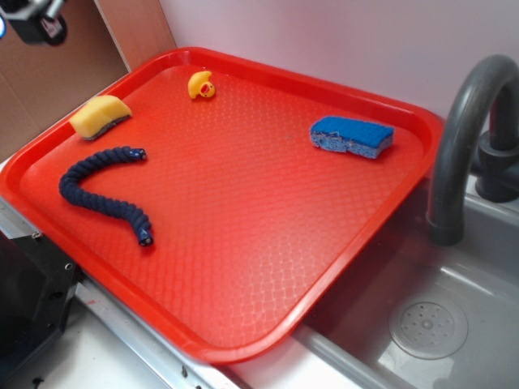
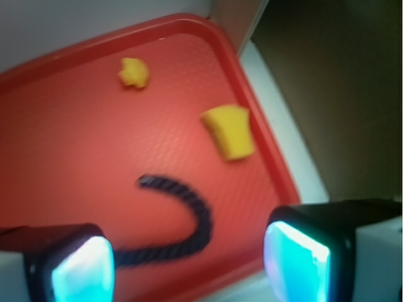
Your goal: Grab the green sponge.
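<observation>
The green sponge (image 1: 100,117) is a small yellow-orange foam piece with a dark layer underneath. It lies near the far left rim of the red tray (image 1: 340,267). In the wrist view the green sponge (image 2: 229,130) sits up and right of centre, close to the tray's right rim. My gripper (image 2: 189,267) hangs open high above the tray's left side, and nothing sits between its cyan pads (image 2: 82,270). In the exterior view only a dark part of the arm (image 1: 36,20) shows at the top left corner.
A dark blue rope (image 1: 101,182) curves across the tray's left side and lies below the gripper (image 2: 182,220). A tiny yellow duck (image 1: 202,85) sits at the back. A blue sponge (image 1: 351,136) rests far right. A grey tap (image 1: 466,138) and sink (image 1: 426,324) stand at the right.
</observation>
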`<state>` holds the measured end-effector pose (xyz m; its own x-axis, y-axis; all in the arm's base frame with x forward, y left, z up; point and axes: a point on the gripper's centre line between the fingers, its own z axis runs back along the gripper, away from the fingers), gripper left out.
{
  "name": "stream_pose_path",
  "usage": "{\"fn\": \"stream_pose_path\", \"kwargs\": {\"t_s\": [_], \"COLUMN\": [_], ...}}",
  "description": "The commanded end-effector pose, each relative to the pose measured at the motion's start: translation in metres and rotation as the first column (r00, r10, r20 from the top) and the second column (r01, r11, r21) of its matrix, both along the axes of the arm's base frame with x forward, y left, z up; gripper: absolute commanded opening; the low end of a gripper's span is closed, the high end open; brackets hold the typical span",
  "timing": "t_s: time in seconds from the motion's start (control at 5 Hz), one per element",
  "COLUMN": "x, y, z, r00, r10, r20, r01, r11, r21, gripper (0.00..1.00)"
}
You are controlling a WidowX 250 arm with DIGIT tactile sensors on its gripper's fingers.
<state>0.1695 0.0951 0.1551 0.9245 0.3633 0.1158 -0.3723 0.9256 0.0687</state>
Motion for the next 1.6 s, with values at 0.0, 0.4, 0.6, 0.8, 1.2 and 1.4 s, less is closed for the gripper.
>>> {"fn": "stream_pose_path", "kwargs": {"t_s": [0.0,0.4,0.6,0.8,1.2,1.4], "x": [0.019,0.030,0.033,0.034,0.033,0.030], "y": [0.056,0.066,0.064,0.065,0.074,0.074], "z": [-0.042,-0.095,-0.114,-0.122,-0.130,-0.132], "r00": [0.999,0.985,0.978,0.970,0.966,0.963], "r10": [-0.010,-0.008,-0.015,-0.011,0.042,0.050], "r20": [-0.041,-0.174,-0.210,-0.242,-0.255,-0.264], "r01": [0.014,0.029,0.035,0.036,-0.017,-0.023], "r11": [0.995,0.993,0.995,0.995,0.995,0.994], "r21": [0.100,0.113,0.090,0.096,0.101,0.105], "gripper": [1.00,1.00,1.00,1.00,1.00,0.00]}}
